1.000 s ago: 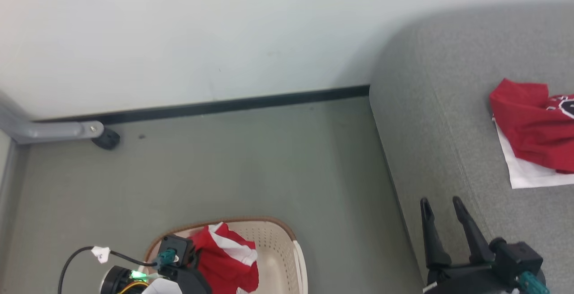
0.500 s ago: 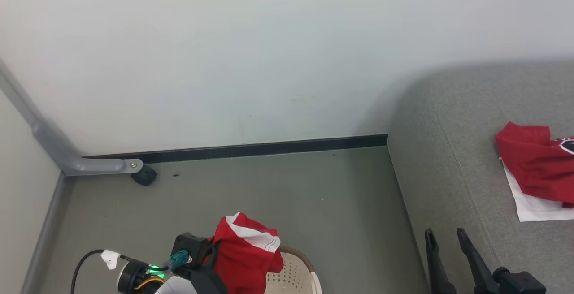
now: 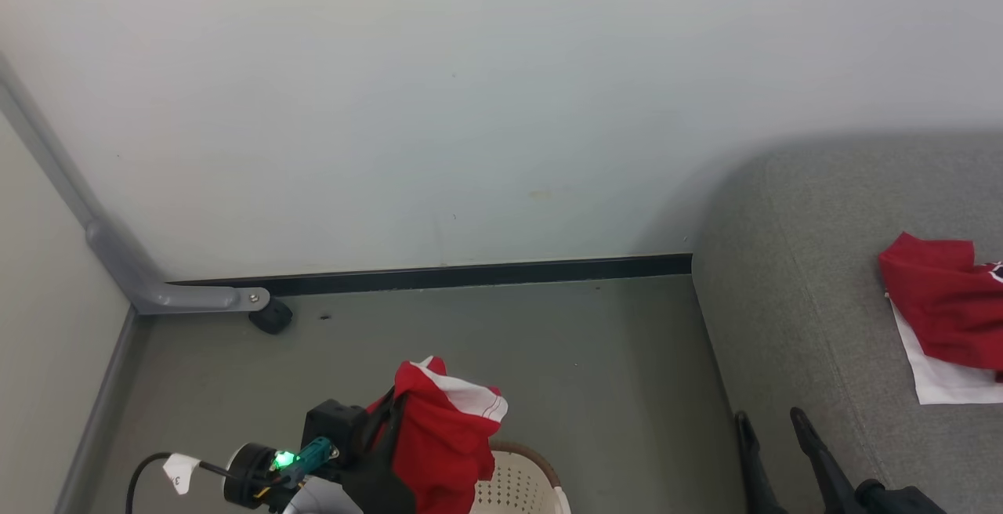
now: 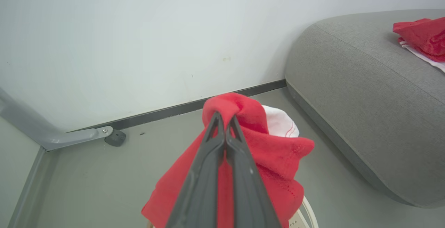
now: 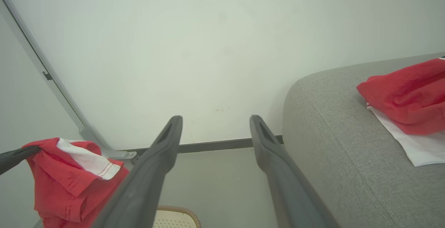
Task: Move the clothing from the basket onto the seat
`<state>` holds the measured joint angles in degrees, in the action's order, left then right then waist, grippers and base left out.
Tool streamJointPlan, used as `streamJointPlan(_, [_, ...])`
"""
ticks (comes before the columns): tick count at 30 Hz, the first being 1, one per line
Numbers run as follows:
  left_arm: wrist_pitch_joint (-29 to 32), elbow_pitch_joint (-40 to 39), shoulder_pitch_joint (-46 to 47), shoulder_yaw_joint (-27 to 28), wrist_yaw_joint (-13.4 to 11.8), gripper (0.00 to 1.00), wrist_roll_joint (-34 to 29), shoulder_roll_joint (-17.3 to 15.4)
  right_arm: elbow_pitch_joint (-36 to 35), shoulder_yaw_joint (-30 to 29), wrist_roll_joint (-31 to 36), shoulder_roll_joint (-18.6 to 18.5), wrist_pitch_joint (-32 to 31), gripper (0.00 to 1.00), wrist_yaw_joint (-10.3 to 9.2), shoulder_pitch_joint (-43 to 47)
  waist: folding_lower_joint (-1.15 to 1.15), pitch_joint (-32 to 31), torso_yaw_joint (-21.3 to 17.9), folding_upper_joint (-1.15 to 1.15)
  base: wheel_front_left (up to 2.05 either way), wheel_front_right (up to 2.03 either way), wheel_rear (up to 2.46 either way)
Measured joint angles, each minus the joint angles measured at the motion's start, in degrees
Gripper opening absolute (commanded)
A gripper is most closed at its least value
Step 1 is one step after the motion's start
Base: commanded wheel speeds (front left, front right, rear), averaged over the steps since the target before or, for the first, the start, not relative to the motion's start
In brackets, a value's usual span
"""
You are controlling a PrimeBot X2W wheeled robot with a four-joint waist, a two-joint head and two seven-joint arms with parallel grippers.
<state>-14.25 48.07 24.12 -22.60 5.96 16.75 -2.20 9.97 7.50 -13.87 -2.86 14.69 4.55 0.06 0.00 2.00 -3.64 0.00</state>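
My left gripper (image 3: 401, 398) (image 4: 223, 116) is shut on a red garment with white parts (image 3: 443, 436) (image 4: 274, 151) and holds it in the air above the cream-white basket (image 3: 521, 483) (image 5: 174, 217). The cloth droops over the basket's brown rim. At the right lies the grey seat (image 3: 807, 295) (image 4: 365, 92), with another red and white garment (image 3: 944, 310) (image 5: 403, 96) on top of it. My right gripper (image 3: 772, 416) (image 5: 215, 118) stands open and holds nothing, beside the seat's rounded edge. The held garment (image 5: 69, 176) also hangs at the lower left of the right wrist view.
A pale wall with a black baseboard (image 3: 470, 273) runs behind the grey-green floor (image 3: 548, 357). A grey metal leg with a black foot (image 3: 270, 316) stands at the far left by the wall. A side wall closes the left edge.
My left gripper has lifted the red garment up out of the basket. The head camera has shifted, so the basket and right gripper sit lower in the picture.
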Motion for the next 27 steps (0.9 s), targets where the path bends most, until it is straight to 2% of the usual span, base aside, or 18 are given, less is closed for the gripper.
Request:
streamJointPlan(11, [-0.03,-10.95,-1.55,-0.02,-0.51,0.0,-0.82,-0.02,-0.05,2.69,3.26,-0.36,0.0,1.0,0.52,0.59,0.01,0.14,0.58,0.0,0.0,0.0,0.0])
streamJointPlan(19, [-0.04,-16.75,-2.31,-1.33,-0.48,0.0,-2.82,-0.09,0.12,8.62,9.54,-2.49,0.0,1.0,1.27,0.22,0.01,0.3,0.85,0.01,0.0,0.0,0.0])
streamJointPlan(27, [-0.04,-22.07,-2.38,-4.2,-0.38,0.0,-3.58,-0.14,1.82,13.39,11.01,-2.19,0.0,1.0,1.62,-2.2,0.01,0.33,1.17,0.01,0.0,0.0,0.0])
